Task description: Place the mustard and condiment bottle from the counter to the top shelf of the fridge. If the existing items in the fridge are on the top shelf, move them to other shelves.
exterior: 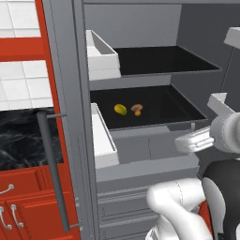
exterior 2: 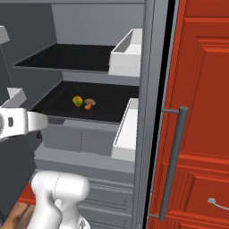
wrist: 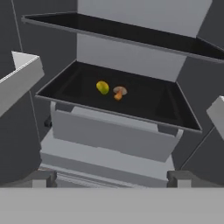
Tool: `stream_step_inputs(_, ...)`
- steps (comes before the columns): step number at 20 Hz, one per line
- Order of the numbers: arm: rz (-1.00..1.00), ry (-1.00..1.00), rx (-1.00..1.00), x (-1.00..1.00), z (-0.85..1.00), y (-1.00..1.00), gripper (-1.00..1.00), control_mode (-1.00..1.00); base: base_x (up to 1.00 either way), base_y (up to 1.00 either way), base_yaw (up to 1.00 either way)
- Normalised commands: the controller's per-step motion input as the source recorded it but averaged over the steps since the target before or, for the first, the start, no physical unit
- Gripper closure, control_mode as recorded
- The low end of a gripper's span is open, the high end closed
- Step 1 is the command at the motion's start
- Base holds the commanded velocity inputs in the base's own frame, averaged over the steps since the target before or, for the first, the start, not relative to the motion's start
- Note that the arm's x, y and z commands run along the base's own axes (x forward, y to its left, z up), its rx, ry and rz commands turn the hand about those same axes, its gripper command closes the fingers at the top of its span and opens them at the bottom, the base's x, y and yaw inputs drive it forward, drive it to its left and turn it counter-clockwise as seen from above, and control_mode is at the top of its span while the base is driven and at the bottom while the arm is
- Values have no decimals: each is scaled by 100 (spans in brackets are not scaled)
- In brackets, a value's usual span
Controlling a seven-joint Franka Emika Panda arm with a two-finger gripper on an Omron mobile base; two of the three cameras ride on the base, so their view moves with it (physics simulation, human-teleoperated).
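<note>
Nearest to us, our gripper [wrist: 111,177] is hanging in front of the open fridge [exterior: 140,159] with its jaws spread wide apart and nothing between them; in the hand view the two dark fingertips [wrist: 41,178] are standing far apart at the bottom, one at each side. In the left base view we are seeing our hand at the right edge, level with the front lip of the lower black shelf [exterior: 183,110], outside the cabinet and touching nothing.

Just beyond the jaws, we are looking at grey drawer fronts below that lower shelf. On the shelf itself, past its front edge and toward the middle, the existing items are lying: the yellow-green fruit [wrist: 103,87] and the orange-tan mushroom piece [wrist: 119,92], just beside each other, the fruit to the left. Both are sitting above and ahead of the gap between our fingertips, well apart from them, roughly centred between the two tips as the hand view is showing it.

Above and farther back, the upper black shelf [exterior: 164,61] is running across the cabinet. White door bins [exterior: 101,56] are hanging on the opened doors at either side, one at each shelf level.

Farther off to the left in the left base view, we are seeing the long grey bar handle [exterior: 52,168], then the black veined counter [exterior: 18,138] over red cabinets [exterior: 23,206].
</note>
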Motion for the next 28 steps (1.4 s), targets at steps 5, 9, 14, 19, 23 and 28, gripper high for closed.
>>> stream_step_inputs(5, 0, 0, 0, 0, 0, 0, -100, 100, -99, 6, 2)
stream_step_inputs(9, 0, 0, 0, 0, 0, 0, -100, 100, -81, 92, 11)
stream_step_inputs(14, 0, 0, 0, 0, 0, 0, -100, 100, -47, 100, 10)
stream_step_inputs(19, 0, 0, 0, 0, 0, 0, -100, 100, -13, 100, 2)
stream_step_inputs(23, 0, 0, 0, 0, 0, 0, -100, 100, 27, 100, 0)
stream_step_inputs(28, 0, 0, 0, 0, 0, 0, -100, 100, 69, 100, -8)
